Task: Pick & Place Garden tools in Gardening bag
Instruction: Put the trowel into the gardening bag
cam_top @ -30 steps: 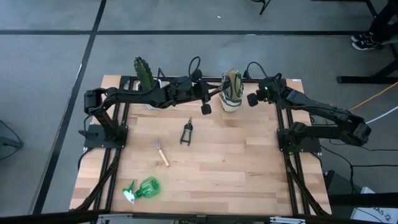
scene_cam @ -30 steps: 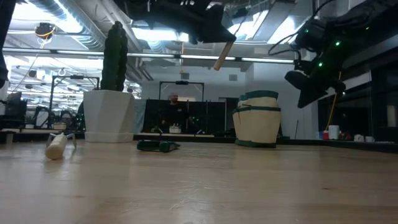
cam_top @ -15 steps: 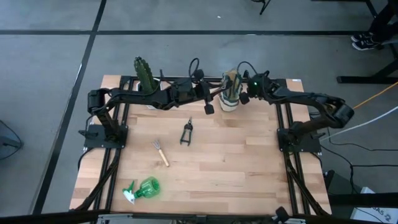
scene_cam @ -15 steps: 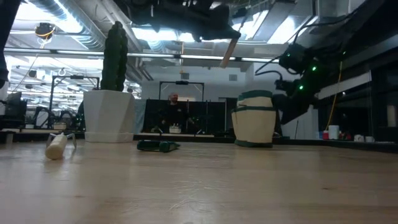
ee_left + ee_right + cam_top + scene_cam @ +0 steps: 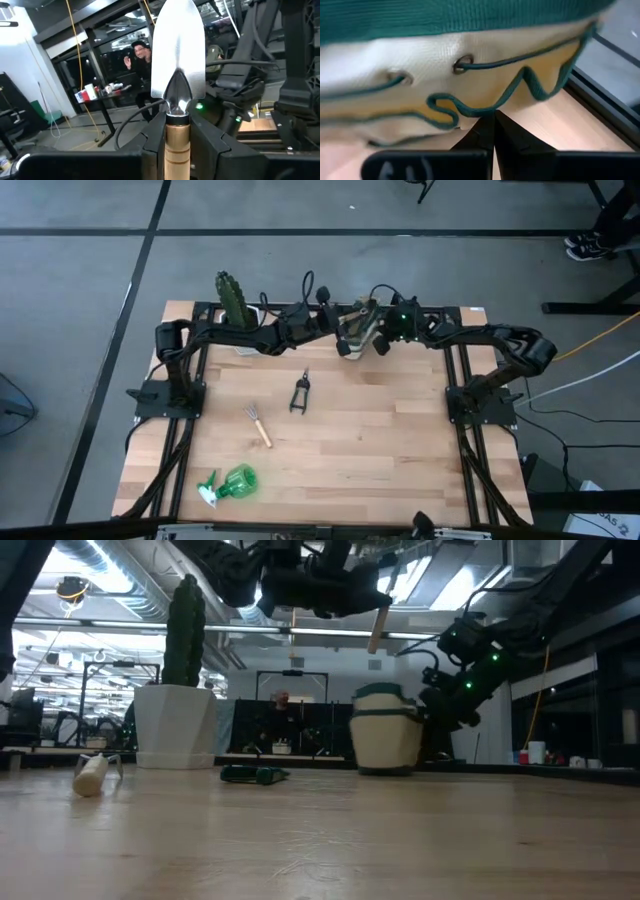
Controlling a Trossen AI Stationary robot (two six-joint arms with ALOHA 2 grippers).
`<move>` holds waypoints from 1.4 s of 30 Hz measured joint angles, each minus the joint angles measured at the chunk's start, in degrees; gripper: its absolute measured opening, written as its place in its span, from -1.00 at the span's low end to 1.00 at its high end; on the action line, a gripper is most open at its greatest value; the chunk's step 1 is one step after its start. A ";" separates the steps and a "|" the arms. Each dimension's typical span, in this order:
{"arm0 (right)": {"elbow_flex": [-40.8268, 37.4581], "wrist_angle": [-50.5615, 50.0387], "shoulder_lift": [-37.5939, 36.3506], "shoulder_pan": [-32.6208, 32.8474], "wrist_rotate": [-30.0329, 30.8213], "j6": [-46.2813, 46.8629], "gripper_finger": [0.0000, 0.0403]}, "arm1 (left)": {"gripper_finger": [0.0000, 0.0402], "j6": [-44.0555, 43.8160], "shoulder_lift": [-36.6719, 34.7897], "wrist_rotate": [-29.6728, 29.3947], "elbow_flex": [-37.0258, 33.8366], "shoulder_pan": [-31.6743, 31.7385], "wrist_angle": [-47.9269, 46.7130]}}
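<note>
My left gripper [image 5: 335,330] is high over the table's far middle, shut on the wooden-handled silver trowel [image 5: 177,55]. The trowel's handle end [image 5: 377,630] shows above the bag. The olive-green and cream gardening bag [image 5: 358,325] stands on its base at the far edge [image 5: 385,730]. My right gripper [image 5: 384,340] is shut, right beside the bag's right side. The black pruners [image 5: 299,393], the rake [image 5: 259,423] and the green spray bottle [image 5: 230,483] lie flat on the table. My left gripper pinches the trowel's wooden handle [image 5: 177,142] between its two fingers, just behind the metal neck. The blade points up, across the fingers. The trowel is lifted clear, over the bag. My right gripper meets the bag's cream side wall [image 5: 470,107] about halfway up with its shut fingertips [image 5: 487,131]. It comes slanting down from the table's right. The bag stands on the table.
The green cactus in its white hexagonal pot [image 5: 232,300] stands at the far left, also in the low view [image 5: 180,690]. The near half of the table is bare wood around the spray bottle. A person shows in the room behind the table [image 5: 140,55].
My right gripper has gone down and toward the table's left, up against the bag's right side. The bag has slid along the table toward the left. My left gripper has carried the trowel only slightly toward the right, over the bag.
</note>
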 joint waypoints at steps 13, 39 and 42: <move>0.00 5.86 0.00 8.91 -5.15 -7.30 -0.96 | -0.70 -4.19 1.69 1.24 -0.02 0.28 1.83; 0.07 8.98 -17.07 9.81 -16.86 -3.97 -0.70 | -0.70 -10.32 -6.23 -5.12 -18.14 -4.74 18.32; 0.07 13.62 -17.07 10.65 -19.62 -2.58 -0.54 | -0.70 -10.46 -6.07 -1.26 -18.21 -4.49 21.62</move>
